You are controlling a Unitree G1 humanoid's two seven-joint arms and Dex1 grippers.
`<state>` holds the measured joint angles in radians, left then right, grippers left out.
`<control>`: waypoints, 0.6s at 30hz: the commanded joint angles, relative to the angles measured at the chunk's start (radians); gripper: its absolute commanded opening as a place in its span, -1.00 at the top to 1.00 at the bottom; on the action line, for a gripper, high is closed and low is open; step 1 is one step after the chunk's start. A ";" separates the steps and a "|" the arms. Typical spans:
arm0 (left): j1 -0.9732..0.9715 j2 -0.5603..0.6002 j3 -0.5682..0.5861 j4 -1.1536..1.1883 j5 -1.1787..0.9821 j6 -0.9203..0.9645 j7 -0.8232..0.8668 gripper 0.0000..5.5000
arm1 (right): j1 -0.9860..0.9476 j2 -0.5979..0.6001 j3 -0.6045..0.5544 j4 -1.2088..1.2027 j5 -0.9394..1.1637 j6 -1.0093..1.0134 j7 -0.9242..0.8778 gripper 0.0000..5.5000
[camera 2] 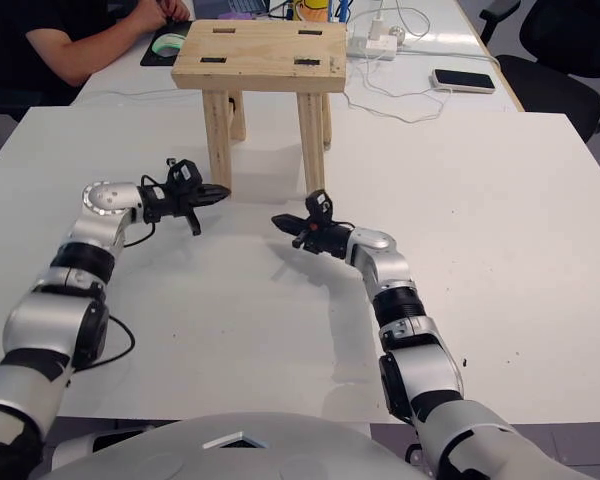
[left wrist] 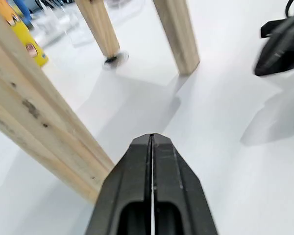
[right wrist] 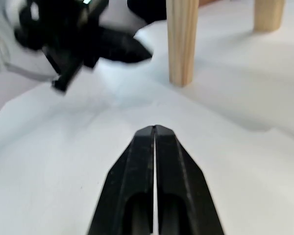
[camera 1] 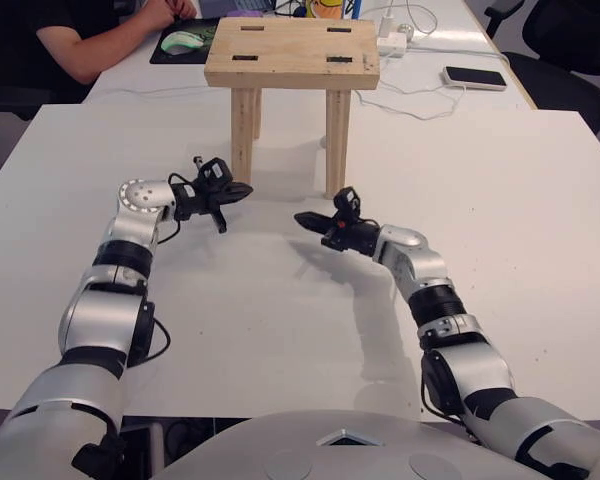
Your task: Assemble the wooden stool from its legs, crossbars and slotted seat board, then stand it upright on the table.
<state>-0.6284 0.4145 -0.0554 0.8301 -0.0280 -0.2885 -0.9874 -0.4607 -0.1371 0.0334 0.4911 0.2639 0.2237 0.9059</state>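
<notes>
Left gripper [camera 1: 245, 189]: fingers [left wrist: 132, 196] pressed fully together, nothing held, tip just beside the wooden stool's [camera 1: 292, 52] near-left leg. Stool: one, assembled, stood upright on four legs at the far side of the white bench [camera 1: 520, 220]. Right gripper [camera 1: 300, 217]: fingers clenched, empty, low over the bench. One phone [camera 1: 474, 77] on the desk behind.
</notes>
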 commanded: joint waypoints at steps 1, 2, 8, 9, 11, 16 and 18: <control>0.359 -0.188 0.161 -0.682 -0.127 0.099 0.389 1.00 | 0.185 0.028 -0.124 -0.417 -0.031 -0.068 -0.299 0.99; 0.403 -0.226 0.166 -0.763 -0.091 0.096 0.462 1.00 | 0.225 0.041 -0.126 -0.478 -0.052 -0.080 -0.342 0.99; 0.518 -0.387 0.217 -0.940 0.040 0.190 0.801 1.00 | 0.336 0.122 -0.163 -0.585 -0.159 -0.184 -0.606 0.99; 0.518 -0.389 0.220 -0.939 0.055 0.202 0.828 1.00 | 0.329 0.126 -0.168 -0.569 -0.171 -0.197 -0.640 0.99; 0.506 -0.384 0.217 -0.932 0.077 0.227 0.863 1.00 | 0.305 0.130 -0.171 -0.527 -0.188 -0.214 -0.690 0.99; 0.436 -0.359 0.210 -0.932 0.126 0.249 0.958 1.00 | 0.265 0.129 -0.152 -0.467 -0.189 -0.258 -0.736 0.99; 0.406 -0.350 0.198 -0.918 0.145 0.255 0.979 1.00 | 0.257 0.122 -0.141 -0.459 -0.200 -0.269 -0.747 0.99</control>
<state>-0.1712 0.0466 0.1556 -0.0908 0.0866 -0.0479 -0.0352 -0.1823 -0.0121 -0.1199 0.0173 0.0807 -0.0242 0.1772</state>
